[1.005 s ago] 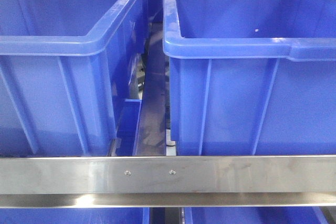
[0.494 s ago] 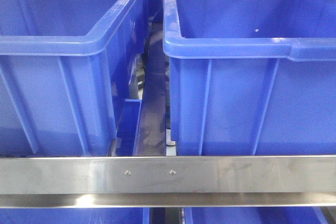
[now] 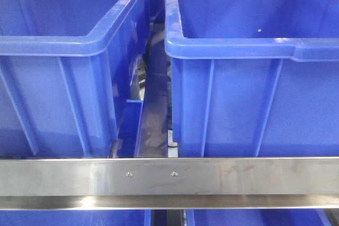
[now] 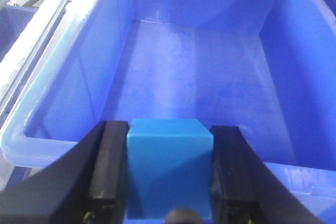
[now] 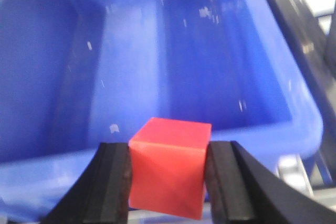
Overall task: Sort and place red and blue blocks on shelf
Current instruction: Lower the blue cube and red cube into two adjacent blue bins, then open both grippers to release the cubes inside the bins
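Front-facing view is showing nothing shifting on the shelf; left pincer is pinching blue block, right pincer red block, both hovering over tub rims, unreleased.

Two big blue tubs sit side by side behind one steel bar. Two small cubes: one blue, one red.

No readable text, label, brand, number or sign appears on anything in these views, in any of the three cameras.
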